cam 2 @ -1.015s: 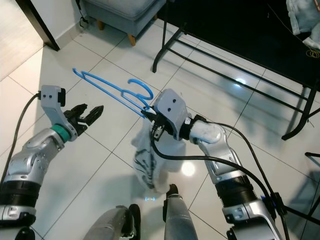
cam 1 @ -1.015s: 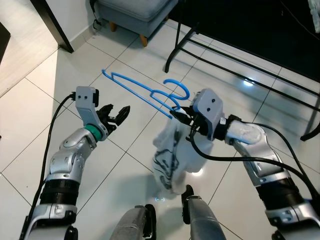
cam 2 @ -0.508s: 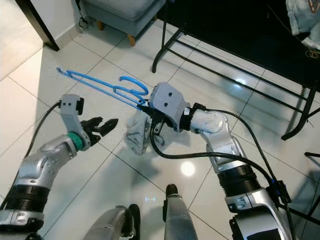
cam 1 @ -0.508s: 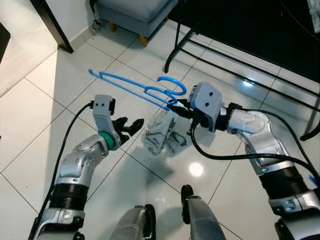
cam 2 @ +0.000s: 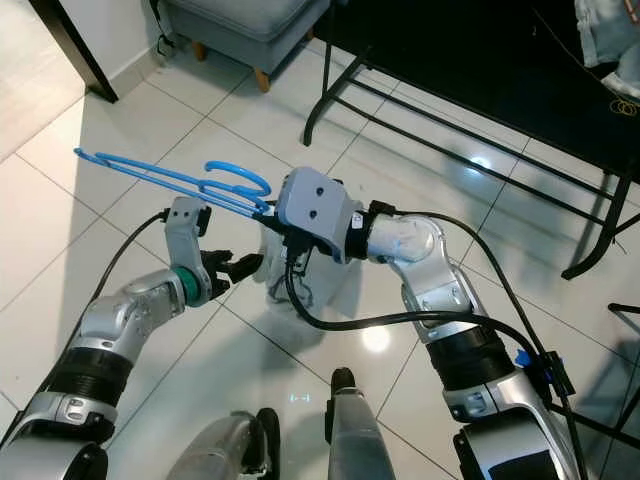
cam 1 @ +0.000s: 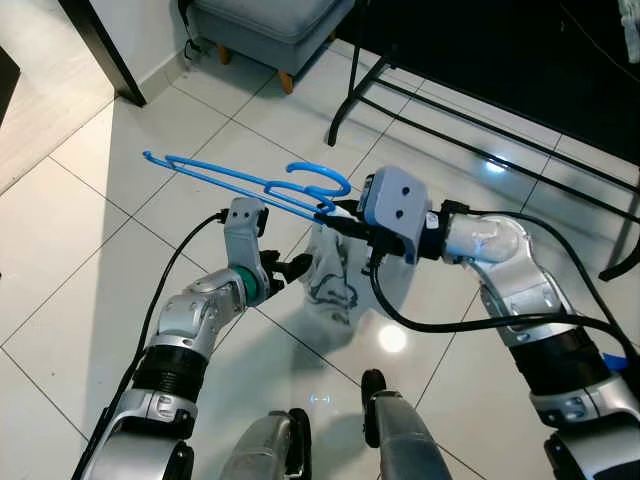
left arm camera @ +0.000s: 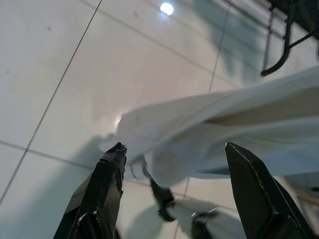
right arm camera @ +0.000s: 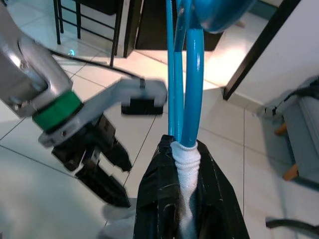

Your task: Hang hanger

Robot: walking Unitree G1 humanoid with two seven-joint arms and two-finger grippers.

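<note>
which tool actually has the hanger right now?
The right tool: it is shut on the blue hanger, with the white garment dangling below. The left tool is open, its fingers either side of that cloth.

The left end effector points down at a pale tiled floor, its two black fingers spread wide. A white cloth stretches across between their tips. A black metal frame leg stands beyond.
</note>
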